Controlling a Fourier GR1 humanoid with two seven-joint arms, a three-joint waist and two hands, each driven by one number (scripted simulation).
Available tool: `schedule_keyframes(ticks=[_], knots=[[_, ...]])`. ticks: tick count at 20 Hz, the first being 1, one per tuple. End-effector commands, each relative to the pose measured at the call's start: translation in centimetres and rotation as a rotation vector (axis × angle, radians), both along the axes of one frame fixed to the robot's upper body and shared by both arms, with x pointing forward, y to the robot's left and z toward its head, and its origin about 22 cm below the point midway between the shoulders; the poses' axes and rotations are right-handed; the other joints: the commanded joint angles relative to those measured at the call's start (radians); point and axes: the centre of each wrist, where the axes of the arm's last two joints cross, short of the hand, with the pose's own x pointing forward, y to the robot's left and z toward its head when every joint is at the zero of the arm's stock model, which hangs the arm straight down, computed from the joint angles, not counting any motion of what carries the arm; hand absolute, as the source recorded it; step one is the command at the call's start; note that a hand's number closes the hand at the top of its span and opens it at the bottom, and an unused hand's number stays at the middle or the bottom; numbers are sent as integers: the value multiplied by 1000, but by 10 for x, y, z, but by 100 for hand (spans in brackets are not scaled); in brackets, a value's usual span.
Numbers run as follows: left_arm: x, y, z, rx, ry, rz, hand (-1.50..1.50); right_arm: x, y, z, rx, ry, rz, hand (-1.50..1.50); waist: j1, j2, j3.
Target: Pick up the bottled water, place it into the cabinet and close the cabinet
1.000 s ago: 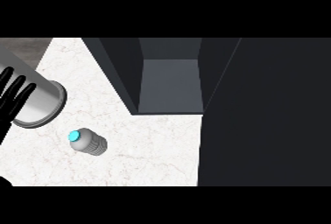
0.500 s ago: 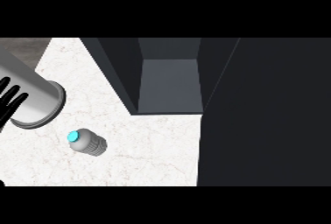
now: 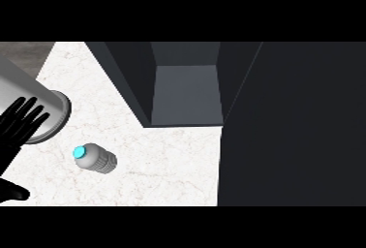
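The left hand (image 3: 22,123) shows at the view's left edge with fingers spread and straight, holding nothing, while the bottled water (image 3: 94,159) stands on the counter (image 3: 172,160) near the open cabinet (image 3: 187,89).

A grey bottled water (image 3: 95,159) with cyan cap, white veined counter (image 3: 172,164), dark grey cabinet (image 3: 187,82), black hand (image 3: 20,127).
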Motion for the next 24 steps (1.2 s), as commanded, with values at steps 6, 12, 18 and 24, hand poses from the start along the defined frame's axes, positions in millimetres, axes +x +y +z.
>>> schedule_keyframes(ticks=[6, 12, 18, 24], knots=[[3, -1, -80, -46, 169, -33, -150, -29, 5, 31, 3, -50, -20, -150, -10, 0, -1], [25, -17, -116, -63, 189, -21, -150, -30, 4, 18, -20, -66, -15, -150, -18, 1, -1], [23, -27, -152, -93, 204, -81, -150, -37, 4, 34, -10, -57, 5, -150, -19, 8, -4], [3, -43, -186, -104, 178, -103, -150, -42, 2, 31, -16, -52, 2, -150, -26, 6, -5]])
